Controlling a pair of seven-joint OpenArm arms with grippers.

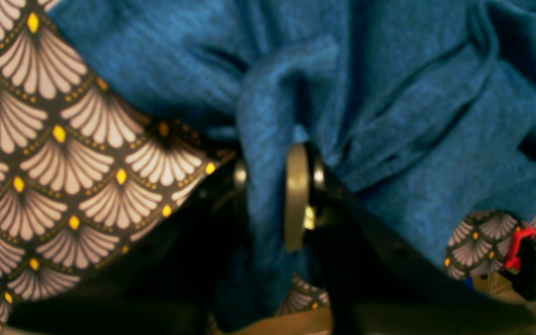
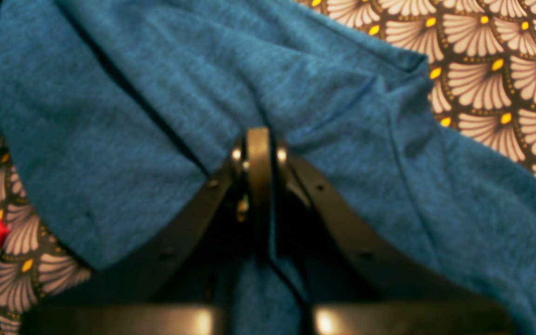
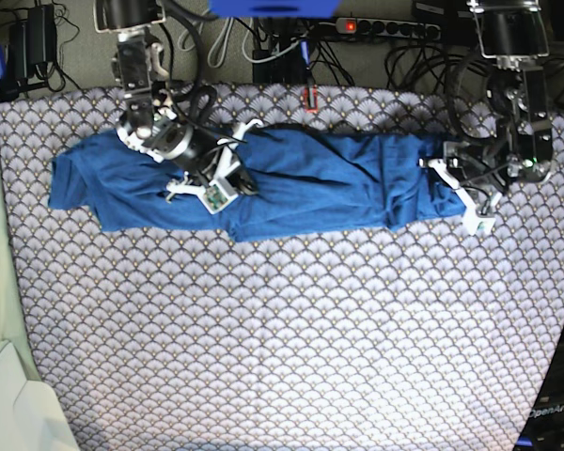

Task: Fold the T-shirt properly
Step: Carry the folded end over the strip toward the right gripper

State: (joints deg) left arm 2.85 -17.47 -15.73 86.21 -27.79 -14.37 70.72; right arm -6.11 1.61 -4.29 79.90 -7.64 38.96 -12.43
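**Both grippers pinch the blue T-shirt**

Left wrist view: the left gripper [image 1: 272, 186] has a fold of the blue T-shirt [image 1: 412, 139] caught between its pads, beside the scallop-patterned table cloth [image 1: 63, 163].

Right wrist view: the right gripper [image 2: 258, 158] is pressed together on a ridge of shirt fabric.

Base view: the shirt lies stretched sideways across the far part of the cloth, one gripper near one end and the other near the middle.

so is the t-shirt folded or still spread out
Partly folded: the T-shirt lies as a long, rumpled band across the table cloth, not a neat finished fold. Both wrist views show bunched fabric.
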